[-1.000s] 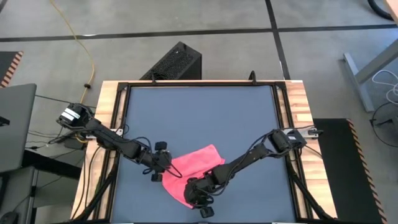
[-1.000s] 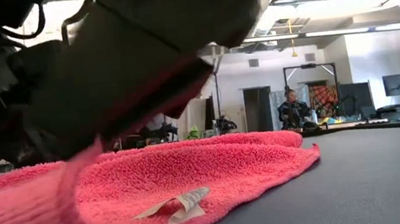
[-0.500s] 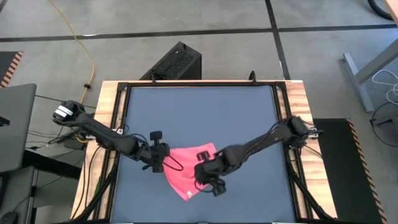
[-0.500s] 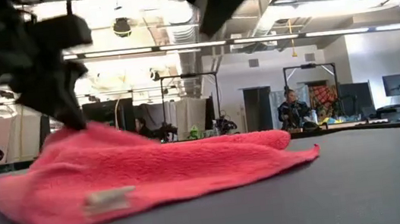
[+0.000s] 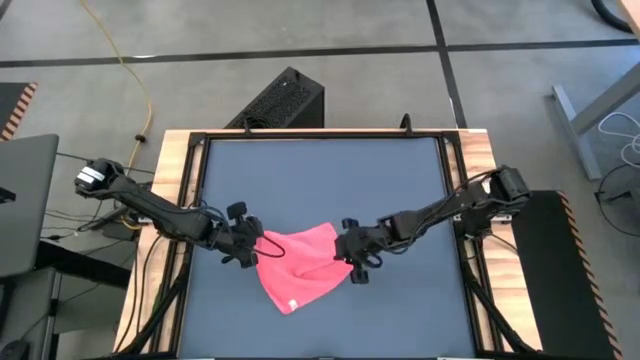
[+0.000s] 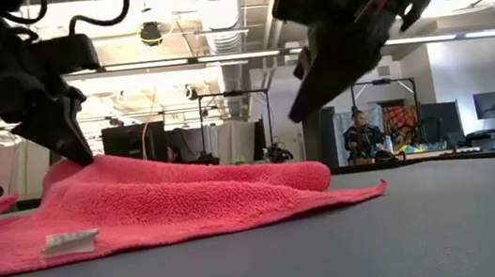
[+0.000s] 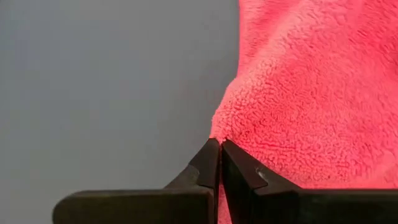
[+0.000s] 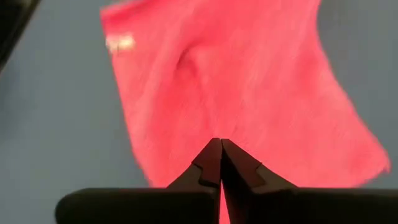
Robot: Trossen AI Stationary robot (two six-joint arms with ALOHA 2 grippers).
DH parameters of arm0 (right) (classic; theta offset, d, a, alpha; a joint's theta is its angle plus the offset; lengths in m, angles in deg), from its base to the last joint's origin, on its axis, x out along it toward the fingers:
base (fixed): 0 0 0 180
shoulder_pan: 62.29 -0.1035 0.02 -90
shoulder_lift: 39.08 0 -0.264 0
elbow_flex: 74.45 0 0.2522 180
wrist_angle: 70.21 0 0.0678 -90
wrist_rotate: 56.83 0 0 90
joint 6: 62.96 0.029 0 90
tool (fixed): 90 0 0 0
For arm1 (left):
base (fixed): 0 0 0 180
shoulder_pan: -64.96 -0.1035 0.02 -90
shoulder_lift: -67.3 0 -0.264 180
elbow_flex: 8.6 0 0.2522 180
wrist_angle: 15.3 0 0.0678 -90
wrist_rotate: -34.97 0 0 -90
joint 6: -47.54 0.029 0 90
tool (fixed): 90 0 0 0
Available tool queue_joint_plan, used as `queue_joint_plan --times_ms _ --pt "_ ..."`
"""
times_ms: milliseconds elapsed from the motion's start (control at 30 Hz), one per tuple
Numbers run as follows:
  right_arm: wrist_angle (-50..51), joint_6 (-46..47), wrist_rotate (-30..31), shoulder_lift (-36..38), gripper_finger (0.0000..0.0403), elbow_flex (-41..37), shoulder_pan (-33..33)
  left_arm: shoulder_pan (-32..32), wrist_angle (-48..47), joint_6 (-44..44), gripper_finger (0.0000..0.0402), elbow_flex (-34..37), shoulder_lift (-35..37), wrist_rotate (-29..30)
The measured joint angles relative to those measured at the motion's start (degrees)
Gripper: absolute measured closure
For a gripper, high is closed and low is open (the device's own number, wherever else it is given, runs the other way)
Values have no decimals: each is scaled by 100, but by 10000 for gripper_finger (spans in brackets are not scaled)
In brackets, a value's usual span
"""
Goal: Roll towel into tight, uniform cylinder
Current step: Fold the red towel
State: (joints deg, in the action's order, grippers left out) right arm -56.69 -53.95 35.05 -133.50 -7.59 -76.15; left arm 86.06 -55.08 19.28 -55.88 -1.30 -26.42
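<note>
The pink towel [image 5: 303, 268] lies crumpled on the dark tabletop, a little near of its middle. Its white tag [image 6: 71, 241] is at the near edge. My left gripper [image 5: 257, 246] is shut on the towel's left edge, which stands up in a small peak [image 6: 76, 169]. My right gripper [image 5: 347, 262] hovers over the towel's right end. Its fingers are shut [image 8: 220, 142], and in the low view [image 6: 299, 113] it is clear above the cloth. My left gripper pinches the towel's left edge [image 7: 225, 127] between its two fingertips, slanting down from the table's left side. That edge is drawn up a little off the table [image 6: 90, 165]. The rest of the towel lies slack on the tabletop.
Bare tabletop [image 5: 320, 180] stretches from the towel to the far edge. Wooden rails [image 5: 478, 170] run along both sides of the table. A black box [image 5: 283, 100] stands on the floor beyond the far edge.
My left gripper has shut on the towel's left edge and drawn it up and toward the far left. My right gripper has let go near the towel's near end, then risen and swung toward the far right. The towel has stayed about where it was.
</note>
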Motion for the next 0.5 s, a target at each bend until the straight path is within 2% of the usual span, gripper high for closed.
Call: queue_joint_plan --times_ms 133,200,267,400,500 --pt "-971 -61 652 -152 345 -194 220 -3 57 -149 401 0 0 -163" --pt "-1114 -207 685 -295 334 -93 418 -3 77 -255 401 0 4 -200" --pt "-1079 -264 501 -427 321 80 646 -5 99 -355 401 0 2 -284" --pt "-1012 -317 -295 -839 283 421 1094 -4 145 -455 401 0 2 -418" --pt "-999 -383 -573 -1146 248 606 1364 -4 155 -512 401 0 2 -431"
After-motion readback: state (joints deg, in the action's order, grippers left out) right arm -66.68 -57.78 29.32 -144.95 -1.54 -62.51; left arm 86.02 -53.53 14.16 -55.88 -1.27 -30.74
